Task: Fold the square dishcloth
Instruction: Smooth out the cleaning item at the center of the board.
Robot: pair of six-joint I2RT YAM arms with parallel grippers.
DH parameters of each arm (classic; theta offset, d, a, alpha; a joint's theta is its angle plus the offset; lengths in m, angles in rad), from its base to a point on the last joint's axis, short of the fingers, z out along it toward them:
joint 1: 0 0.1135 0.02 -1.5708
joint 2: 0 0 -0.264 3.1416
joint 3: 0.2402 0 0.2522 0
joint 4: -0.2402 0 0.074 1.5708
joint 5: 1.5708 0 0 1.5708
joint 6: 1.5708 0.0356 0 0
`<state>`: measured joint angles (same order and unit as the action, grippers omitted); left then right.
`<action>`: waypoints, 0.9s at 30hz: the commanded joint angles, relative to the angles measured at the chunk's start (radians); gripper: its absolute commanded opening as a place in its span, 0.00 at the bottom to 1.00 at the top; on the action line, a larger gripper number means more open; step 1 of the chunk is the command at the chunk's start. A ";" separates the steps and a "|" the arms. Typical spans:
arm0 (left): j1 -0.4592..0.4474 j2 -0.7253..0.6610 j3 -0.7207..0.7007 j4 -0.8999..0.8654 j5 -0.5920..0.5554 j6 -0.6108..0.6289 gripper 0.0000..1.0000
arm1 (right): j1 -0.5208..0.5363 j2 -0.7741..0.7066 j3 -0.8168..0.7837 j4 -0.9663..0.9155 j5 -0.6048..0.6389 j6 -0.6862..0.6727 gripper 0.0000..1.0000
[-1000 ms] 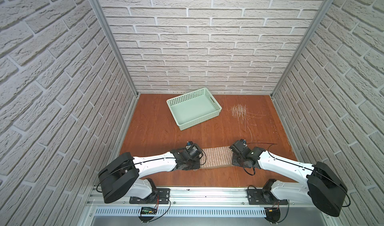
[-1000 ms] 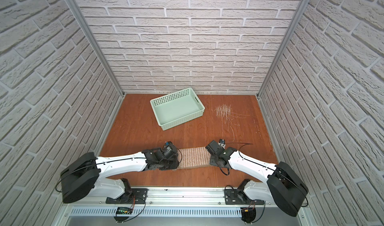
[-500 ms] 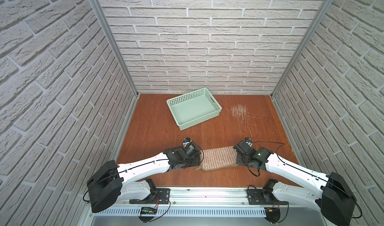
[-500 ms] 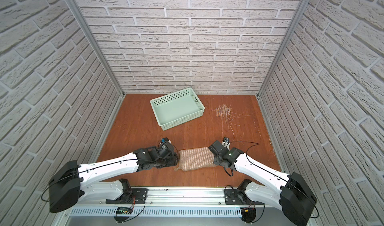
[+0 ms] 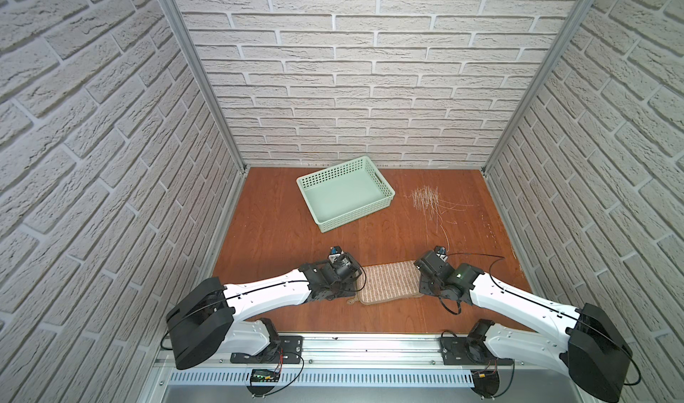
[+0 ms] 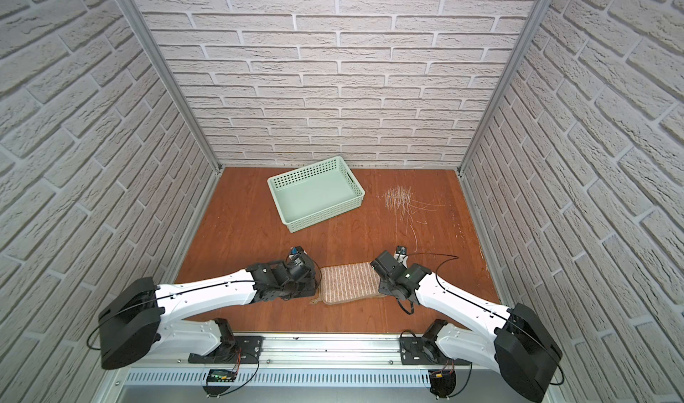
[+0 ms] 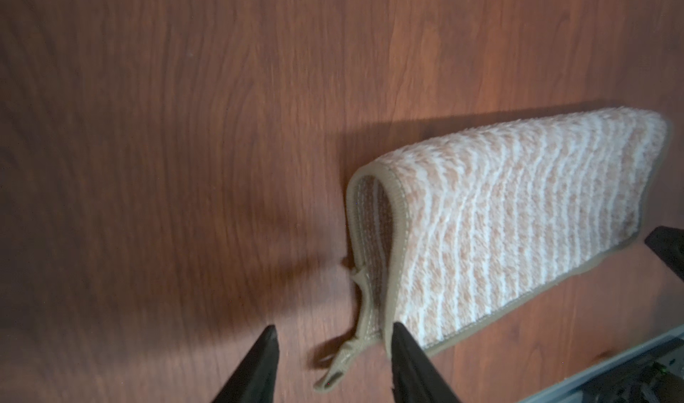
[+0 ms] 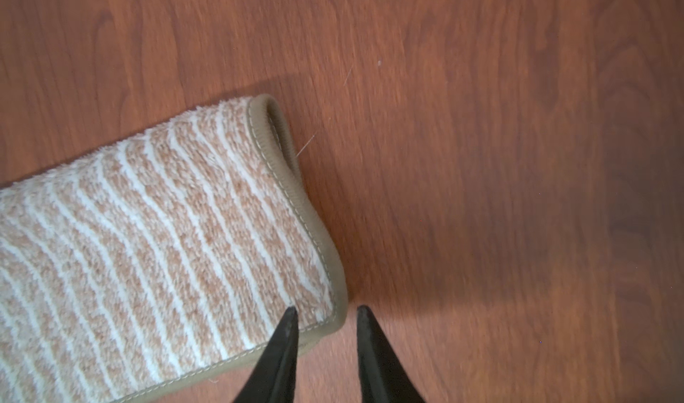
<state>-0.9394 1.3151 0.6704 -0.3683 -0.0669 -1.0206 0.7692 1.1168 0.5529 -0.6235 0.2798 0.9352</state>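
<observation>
The square dishcloth point(image 5: 388, 281) point(image 6: 349, 282) lies folded in half on the wooden table, striped side up, near the front edge. Its corner loop point(image 7: 340, 360) sticks out on the table at the near left corner. My left gripper point(image 7: 335, 327) point(image 5: 355, 292) is open at the cloth's left end, with the loop lying loose between its fingertips and one fingertip point(image 7: 401, 336) against the edging. My right gripper point(image 8: 327, 308) point(image 5: 422, 290) is open at the right end, with one tip over the cloth's point(image 8: 148, 242) corner and the other over bare wood. Neither holds anything.
A mint-green perforated basket point(image 5: 355, 221) point(image 6: 322, 219), with nothing in it, stands toward the back of the table. Pale scratch marks point(image 5: 425, 199) mark the wood at the back right. Brick walls close in three sides, and a metal rail point(image 5: 351, 349) runs along the front.
Both grippers have risen slightly at the cloth's ends, and both arms have shifted. The cloth stays folded on the table.
</observation>
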 commanded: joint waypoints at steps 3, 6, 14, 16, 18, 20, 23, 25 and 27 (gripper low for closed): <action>-0.002 0.062 0.075 0.051 -0.001 0.064 0.45 | -0.001 0.018 -0.020 0.035 -0.013 0.008 0.29; -0.003 0.089 0.097 0.047 -0.001 0.080 0.48 | -0.001 0.011 -0.021 0.036 -0.012 0.008 0.29; 0.000 0.161 0.133 0.018 0.007 0.093 0.45 | -0.002 -0.026 -0.015 0.015 -0.001 0.005 0.29; -0.001 0.168 0.134 0.019 0.016 0.094 0.41 | -0.001 -0.037 -0.013 0.008 0.006 0.004 0.30; -0.001 0.171 0.135 0.028 0.025 0.097 0.37 | -0.002 -0.046 -0.010 0.000 0.011 0.004 0.29; 0.000 0.175 0.138 0.033 0.035 0.100 0.36 | -0.001 -0.056 -0.010 -0.008 0.017 0.004 0.30; 0.002 0.188 0.145 0.040 0.047 0.105 0.30 | -0.001 -0.068 -0.006 -0.020 0.025 0.001 0.30; 0.008 0.198 0.148 0.046 0.064 0.106 0.21 | -0.002 -0.076 -0.001 -0.029 0.030 -0.001 0.30; 0.020 0.197 0.147 0.050 0.083 0.110 0.11 | -0.002 -0.083 0.007 -0.042 0.034 -0.005 0.30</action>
<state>-0.9340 1.5051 0.7994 -0.3328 -0.0143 -0.9276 0.7692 1.0531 0.5457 -0.6285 0.2825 0.9344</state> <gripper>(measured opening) 0.143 0.297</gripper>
